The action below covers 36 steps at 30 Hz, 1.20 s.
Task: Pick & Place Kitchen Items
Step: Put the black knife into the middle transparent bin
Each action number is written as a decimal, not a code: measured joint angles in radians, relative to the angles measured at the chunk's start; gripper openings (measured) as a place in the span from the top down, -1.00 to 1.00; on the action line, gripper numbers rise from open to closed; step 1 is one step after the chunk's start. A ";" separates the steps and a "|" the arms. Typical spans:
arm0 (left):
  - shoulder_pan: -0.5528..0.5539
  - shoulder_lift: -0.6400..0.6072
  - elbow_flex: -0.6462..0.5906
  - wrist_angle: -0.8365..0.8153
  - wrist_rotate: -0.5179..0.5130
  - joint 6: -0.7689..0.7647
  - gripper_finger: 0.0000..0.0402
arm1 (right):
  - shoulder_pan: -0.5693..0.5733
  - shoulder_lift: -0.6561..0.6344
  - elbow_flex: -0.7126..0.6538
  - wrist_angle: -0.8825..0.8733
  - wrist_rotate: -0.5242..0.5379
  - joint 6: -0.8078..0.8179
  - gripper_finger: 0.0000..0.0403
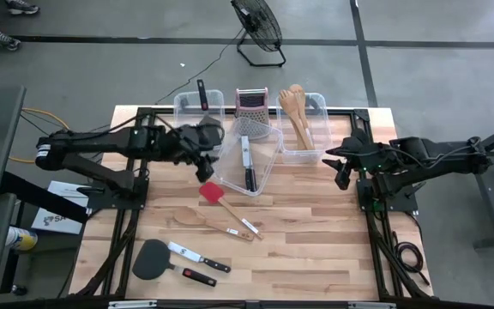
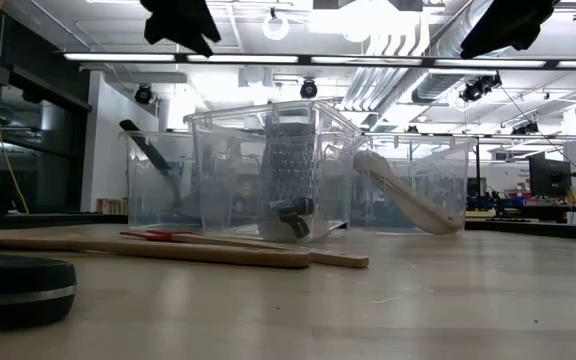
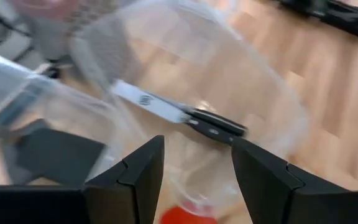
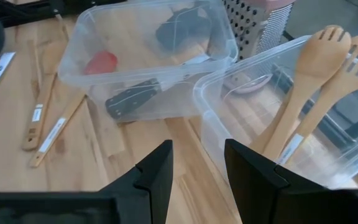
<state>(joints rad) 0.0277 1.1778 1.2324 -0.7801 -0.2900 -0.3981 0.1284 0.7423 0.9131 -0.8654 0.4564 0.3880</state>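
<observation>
My left gripper (image 1: 210,144) hangs open and empty over the near left corner of the middle clear bin (image 1: 268,176). That bin holds a black-handled knife (image 1: 247,163), which also shows in the left wrist view (image 3: 179,115). A red spatula (image 1: 211,191) lies flat on the table just near of the bin. A wooden spoon (image 1: 200,221), a black spatula (image 1: 151,257) and a knife (image 1: 197,256) lie nearer the front. My right gripper (image 1: 337,163) is open and empty beside the right bin (image 1: 322,129), where wooden spoons and forks (image 4: 328,68) lean on the wall.
A steel box grater (image 1: 250,103) stands between the far bins. The far left bin (image 1: 185,112) holds a black spatula (image 1: 202,93). The right and near right part of the wooden table (image 1: 316,249) is bare. A floor fan (image 1: 257,26) stands beyond the far edge.
</observation>
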 joint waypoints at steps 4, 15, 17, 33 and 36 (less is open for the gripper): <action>-0.080 0.000 0.000 -0.010 0.039 0.000 0.09 | 0.000 0.000 0.000 0.000 -0.035 -0.001 0.32; -0.305 0.100 0.000 -0.082 0.105 -0.112 0.09 | 0.000 0.000 0.000 0.000 -0.136 -0.007 0.32; -0.338 0.131 0.000 -0.098 0.130 -0.113 0.09 | 0.000 0.000 0.000 0.000 -0.146 -0.016 0.32; -0.512 0.376 0.000 -0.082 0.274 -0.023 -0.23 | 0.000 0.000 0.000 -0.002 -0.172 0.036 0.32; -0.530 0.414 0.000 -0.061 0.310 -0.021 -0.42 | 0.000 0.000 0.000 -0.013 -0.172 0.082 0.32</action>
<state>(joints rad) -0.5019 1.5915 1.2324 -0.8415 0.0205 -0.4191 0.1287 0.7425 0.9131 -0.8786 0.2842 0.4699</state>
